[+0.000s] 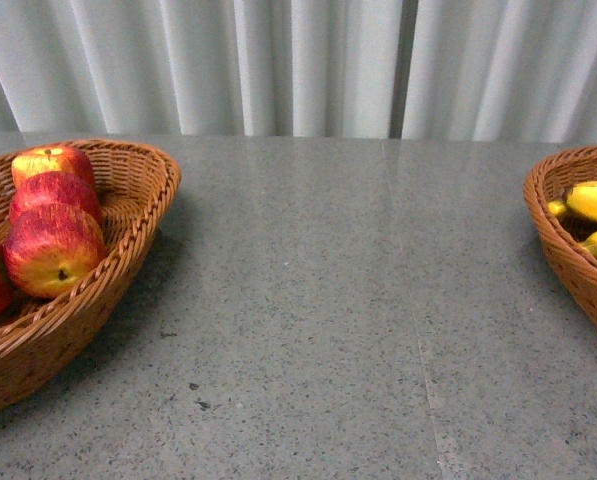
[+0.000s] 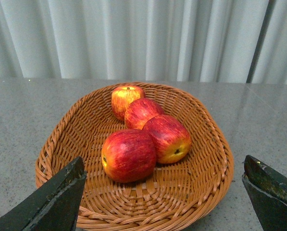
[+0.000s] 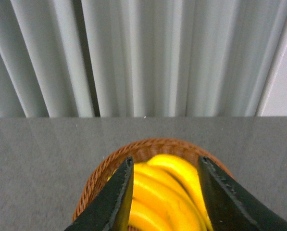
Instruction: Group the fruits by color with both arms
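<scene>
A: Looking across the grey table [image 1: 318,300], I see nothing loose between the baskets. Four apples [image 2: 129,155] lie in the left wicker basket [image 2: 205,192], touching one another; the bananas [image 1: 593,202] lie in the right wicker basket [image 1: 568,265] at the far edge of the front view.

B: And the arms?

A: Neither shows in the front view. From the left wrist view, the left pincer [image 2: 165,199] stands wide open and empty, near the basket's nearer rim, its two fingers [image 2: 52,202] flanking the apples. The right pincer [image 3: 165,195] is parted too, more narrowly, right above the bananas [image 3: 157,192], which show through the gap between its fingers [image 3: 112,202]. Whether they touch the fruit, I cannot tell (the wrist view blurs there).

B: So the sorting looks done?

A: By colour, I judge yes: red on one side, yellow on the other.

B: What could go wrong?

A: If the right pincer lifts with a banana wedged between the fingers, it could drag fruit out. A low left finger might also catch the woven rim and tip the basket, sending apples rolling.
</scene>
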